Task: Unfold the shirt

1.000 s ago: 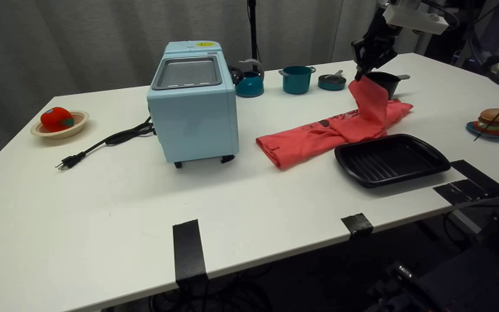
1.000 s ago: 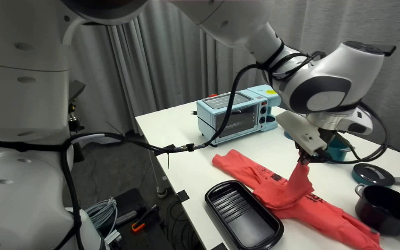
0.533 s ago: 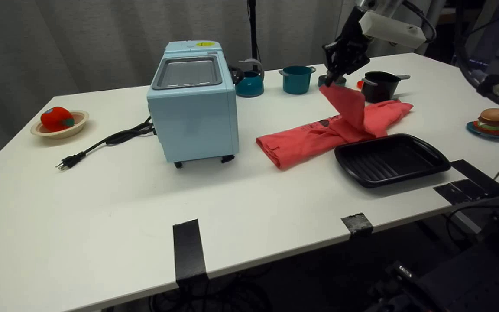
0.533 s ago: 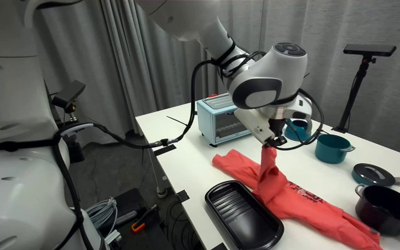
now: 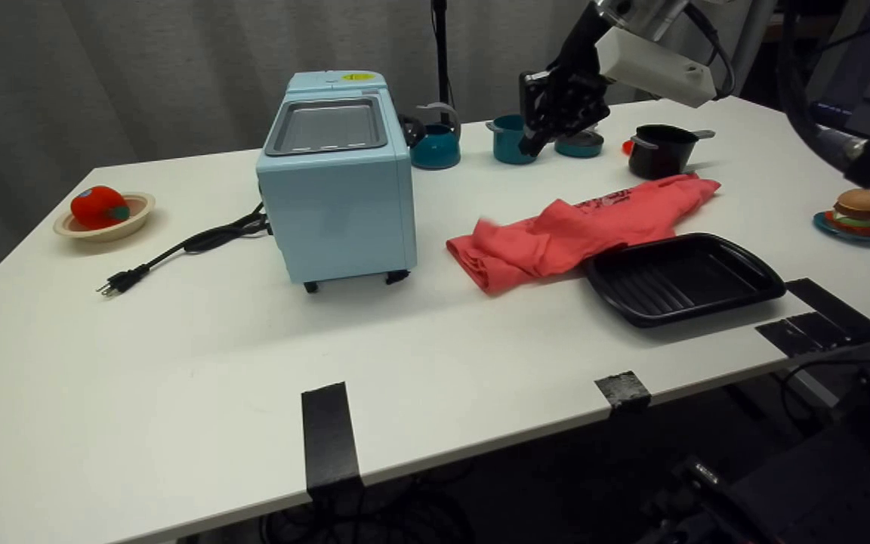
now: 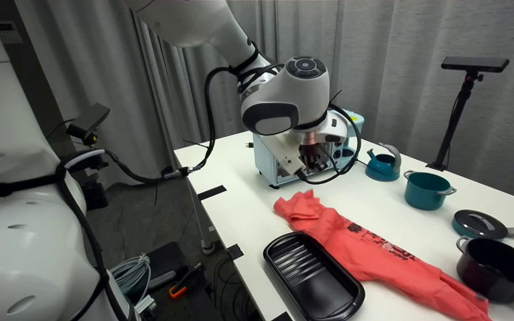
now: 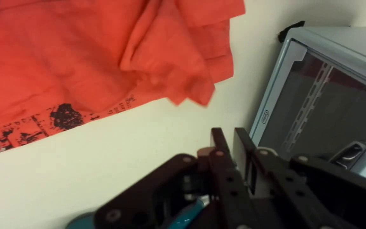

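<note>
The red-coral shirt (image 5: 593, 227) lies bunched in a long strip on the white table. In an exterior view (image 6: 373, 254) and the wrist view (image 7: 91, 47) it shows black print along one edge. A loose fold is piled at its end near the toaster oven, with a slightly blurred tip. My gripper (image 7: 228, 130) is above the table beyond that end, apart from the cloth. Its fingers are parted by a narrow gap with nothing between them. The gripper also shows in both exterior views (image 5: 529, 147) (image 6: 314, 167), where its fingers are hard to make out.
A light blue toaster oven (image 5: 337, 219) stands close to the gripper; its glass door shows in the wrist view (image 7: 329, 101). A black grill pan (image 6: 315, 281) touches or nearly touches the shirt's side. A black pot (image 6: 493, 267), teal pot (image 6: 426, 191) and kettle (image 6: 382, 167) stand behind.
My gripper has moved toward the toaster oven, pulling the raised shirt corner along. In the last half second it let go, and the cloth dropped onto the strip's end.
</note>
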You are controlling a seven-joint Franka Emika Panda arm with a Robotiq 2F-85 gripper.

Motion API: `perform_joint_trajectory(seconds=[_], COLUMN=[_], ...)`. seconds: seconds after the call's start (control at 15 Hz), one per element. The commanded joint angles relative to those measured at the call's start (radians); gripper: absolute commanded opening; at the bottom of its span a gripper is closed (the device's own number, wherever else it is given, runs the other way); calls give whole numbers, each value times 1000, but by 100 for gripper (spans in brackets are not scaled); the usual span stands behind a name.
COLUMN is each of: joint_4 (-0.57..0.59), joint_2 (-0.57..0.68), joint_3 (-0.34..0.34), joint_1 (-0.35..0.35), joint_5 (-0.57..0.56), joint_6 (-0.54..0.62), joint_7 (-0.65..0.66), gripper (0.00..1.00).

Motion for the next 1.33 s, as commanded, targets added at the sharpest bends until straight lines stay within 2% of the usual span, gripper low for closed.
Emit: perform_joint_trajectory(seconds=[0.0,0.07,0.2,0.27,0.8,0.87,1.07,1.27], joint_4=[-59,-63,-71,-75,-100,-100,-97,-89], joint_2=[-80,-90,-113,-120,-198,-209,-256,-308], joint_3=[35,41,46,46,-5,-97,-169,-234], joint_1=[14,15,14,11,-46,27,34,43], joint_5=[136,162,190,191,-84,-142,-269,-350], joint_6=[14,6,-10,-16,-108,-126,-199,-271], joint_7=[-108,-129,-162,-172,-40,-6,57,89], gripper=[4,35,35,41,100,100,100,100])
